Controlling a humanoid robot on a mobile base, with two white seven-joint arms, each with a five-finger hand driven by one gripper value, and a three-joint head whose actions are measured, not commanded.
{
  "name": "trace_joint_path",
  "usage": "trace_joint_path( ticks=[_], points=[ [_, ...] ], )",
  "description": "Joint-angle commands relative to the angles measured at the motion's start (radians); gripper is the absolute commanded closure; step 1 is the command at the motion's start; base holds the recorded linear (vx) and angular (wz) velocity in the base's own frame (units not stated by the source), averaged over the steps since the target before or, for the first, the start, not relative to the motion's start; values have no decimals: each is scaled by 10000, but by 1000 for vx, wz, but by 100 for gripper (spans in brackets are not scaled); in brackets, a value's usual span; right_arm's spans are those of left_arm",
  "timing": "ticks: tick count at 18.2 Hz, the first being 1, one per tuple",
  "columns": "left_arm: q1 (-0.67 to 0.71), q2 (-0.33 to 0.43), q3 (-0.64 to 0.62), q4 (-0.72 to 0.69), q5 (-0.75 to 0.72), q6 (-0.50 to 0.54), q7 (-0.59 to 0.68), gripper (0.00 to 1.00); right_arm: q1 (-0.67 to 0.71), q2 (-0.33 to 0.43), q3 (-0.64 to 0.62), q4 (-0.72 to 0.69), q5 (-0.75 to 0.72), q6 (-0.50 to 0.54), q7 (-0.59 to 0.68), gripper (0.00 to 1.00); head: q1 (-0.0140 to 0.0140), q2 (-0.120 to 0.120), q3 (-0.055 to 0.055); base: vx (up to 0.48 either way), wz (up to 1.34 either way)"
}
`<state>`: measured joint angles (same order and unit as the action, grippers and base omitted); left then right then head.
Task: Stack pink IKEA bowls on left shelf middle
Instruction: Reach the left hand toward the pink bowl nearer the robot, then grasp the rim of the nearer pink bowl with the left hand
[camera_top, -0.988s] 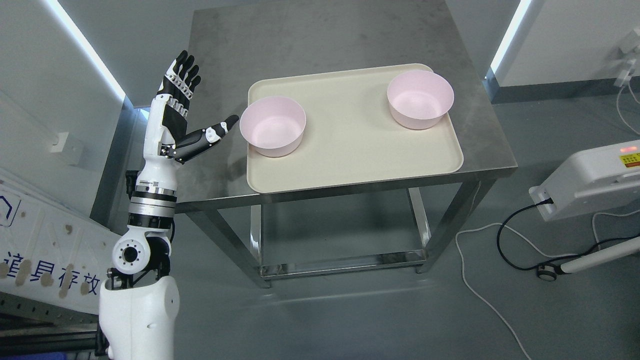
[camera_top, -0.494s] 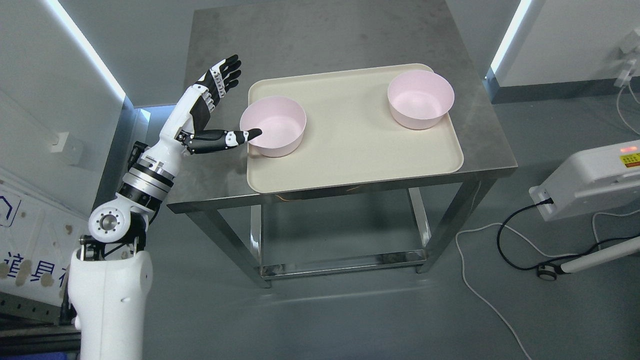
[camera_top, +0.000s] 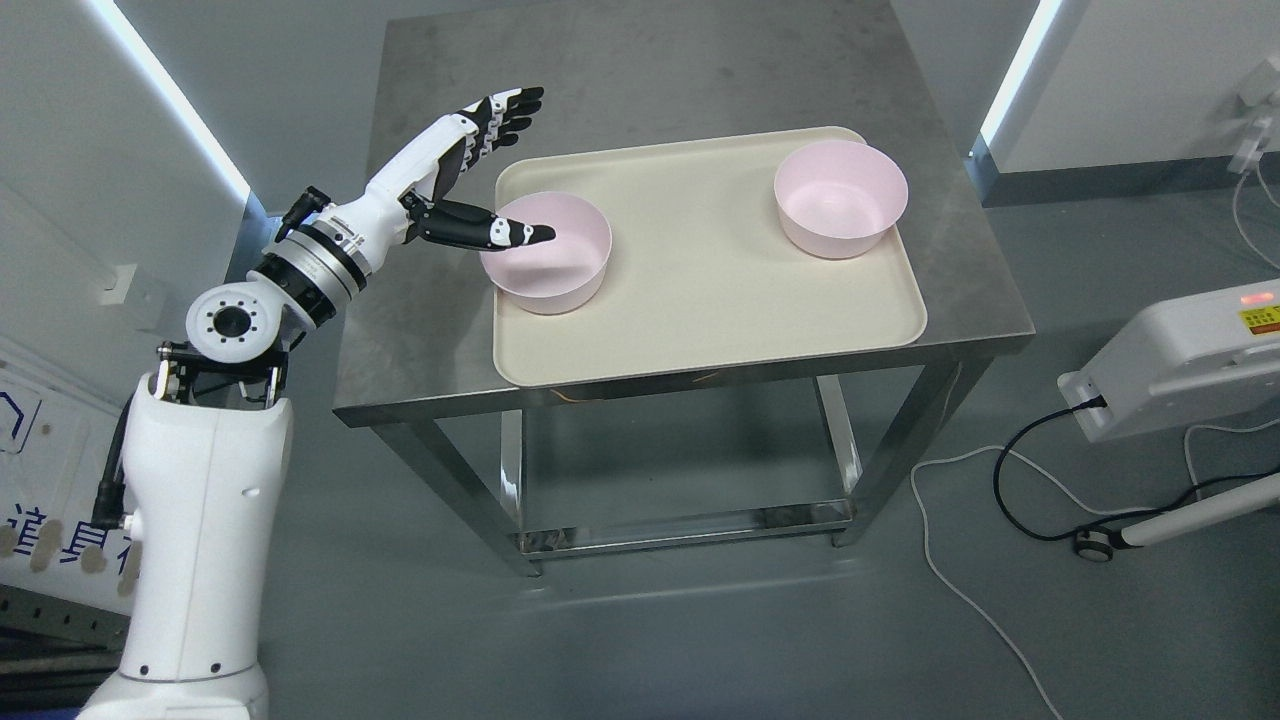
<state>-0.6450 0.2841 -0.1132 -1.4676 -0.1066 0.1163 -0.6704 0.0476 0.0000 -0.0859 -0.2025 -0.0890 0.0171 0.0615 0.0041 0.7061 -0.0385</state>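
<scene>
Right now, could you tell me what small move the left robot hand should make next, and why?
Probably lower the left robot hand toward the near pink bowl: its thumb reaches over the rim while the spread fingers sit behind it, gripping nothing yet.

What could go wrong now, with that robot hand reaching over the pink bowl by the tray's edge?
The left hand is open, its thumb over the near pink plastic bowl's rim and its fingers behind. A badly placed pinch could tip the bowl or let it slip. The bowl sits at the left edge of the cream rectangular tray, so a nudge might push it off onto the steel table. The other pink bowl looks safely apart.
</scene>
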Motion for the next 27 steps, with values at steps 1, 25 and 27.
trace_joint_path(
  ticks=[1,25,27],
  points=[
    [-852,13,-1736,1928,-1524,18,-352,9,0,-174,0,0,0,-48,-2,0,0,0,0,0,0],
    [-1527,-372,-1706,2466,-4794,-2742,-383,81,15,-174,0,0,0,-48,-2,0,0,1,0,0,0],
    [-1527,-417,-1645,2466,-4794,-2758,-383,86,0,-174,0,0,0,-48,-2,0,0,1,0,0,0]
  ],
)
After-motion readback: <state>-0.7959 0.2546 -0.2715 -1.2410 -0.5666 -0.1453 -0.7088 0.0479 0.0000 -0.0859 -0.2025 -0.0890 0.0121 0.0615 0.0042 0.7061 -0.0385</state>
